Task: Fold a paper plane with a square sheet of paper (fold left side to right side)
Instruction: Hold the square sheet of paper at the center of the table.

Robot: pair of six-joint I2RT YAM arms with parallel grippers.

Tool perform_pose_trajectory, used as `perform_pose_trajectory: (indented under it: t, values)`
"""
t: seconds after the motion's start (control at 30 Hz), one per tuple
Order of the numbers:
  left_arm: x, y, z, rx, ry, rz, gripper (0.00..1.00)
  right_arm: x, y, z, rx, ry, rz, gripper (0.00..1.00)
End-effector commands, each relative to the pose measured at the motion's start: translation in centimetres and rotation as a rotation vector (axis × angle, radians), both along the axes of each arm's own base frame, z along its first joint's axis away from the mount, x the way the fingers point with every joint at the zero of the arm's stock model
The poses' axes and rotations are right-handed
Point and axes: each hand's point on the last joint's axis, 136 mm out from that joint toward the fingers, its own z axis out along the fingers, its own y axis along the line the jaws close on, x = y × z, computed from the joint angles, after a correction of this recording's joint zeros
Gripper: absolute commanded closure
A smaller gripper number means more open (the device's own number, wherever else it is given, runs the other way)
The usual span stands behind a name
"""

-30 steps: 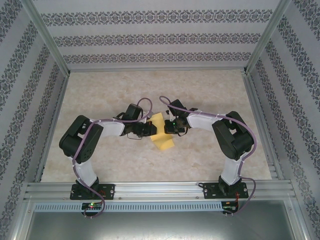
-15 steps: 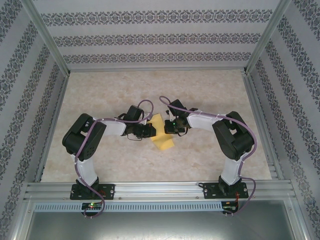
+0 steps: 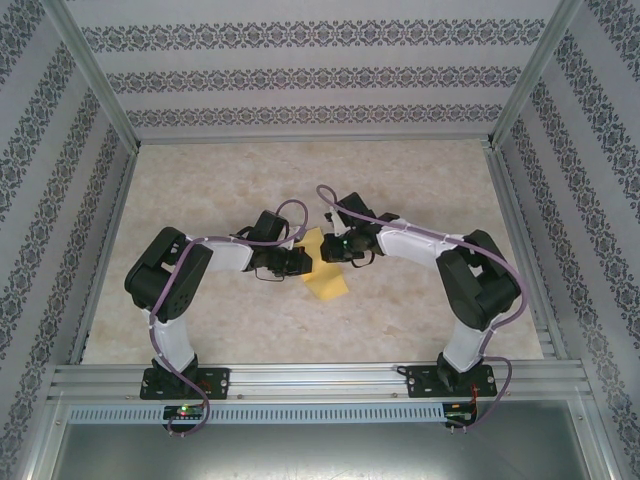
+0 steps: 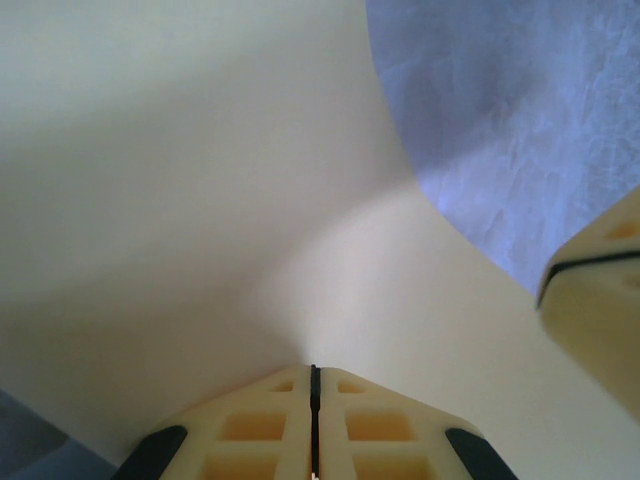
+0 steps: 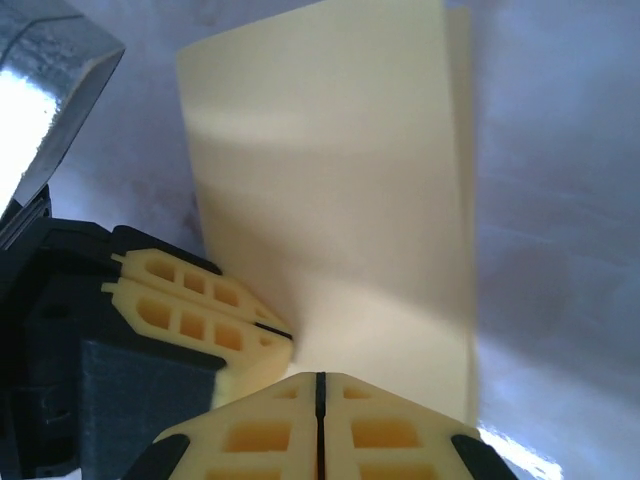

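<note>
The square sheet of paper [image 3: 328, 278] is yellow-orange and lies folded on the table between my two grippers. In the right wrist view the paper [image 5: 330, 180] shows two layers along its right edge. My left gripper [image 3: 303, 262] is nearly shut, and its tips [image 4: 314, 372] press against the sheet [image 4: 200, 200], which curves up ahead of them. My right gripper [image 3: 325, 250] is shut, with its tips [image 5: 320, 378] raised a little above the sheet. The left gripper [image 5: 283, 333] touches the paper's left edge just beside it. One right finger [image 4: 595, 300] shows in the left wrist view.
The beige marbled table [image 3: 420, 320] spreads out round the paper. Patterned walls stand at the back and on both sides. An aluminium rail [image 3: 320, 378] with both arm bases runs along the near edge.
The right gripper has crept slightly left and farther over the paper, its elbow swinging right. The left arm shifted a little earlier, then held. Both grippers stayed shut or nearly so.
</note>
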Motion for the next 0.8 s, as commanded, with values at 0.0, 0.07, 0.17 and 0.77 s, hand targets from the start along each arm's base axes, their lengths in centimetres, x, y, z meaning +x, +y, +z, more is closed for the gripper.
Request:
perform_pose_trajectory:
  t: [0.0, 0.07, 0.17, 0.77]
  values:
    - [-0.8, 0.3, -1.8, 0.072, 0.023, -0.019, 0.9, -0.4, 1.2, -1.4, 0.022, 0.065, 0.016, 0.93]
    - [-0.7, 0.2, -1.6, 0.069, 0.022, -0.02, 0.9, -0.9, 1.0, -2.7, 0.007, 0.102, 0.014, 0.93]
    - [-0.6, 0.1, -1.4, 0.066, 0.019, -0.019, 0.9, -1.4, 0.2, -4.1, -0.038, 0.135, 0.003, 0.93]
    - [2.8, -0.2, 1.7, -0.014, -0.025, 0.066, 0.86, -2.5, -1.8, -6.7, -0.138, 0.187, -0.005, 0.93]
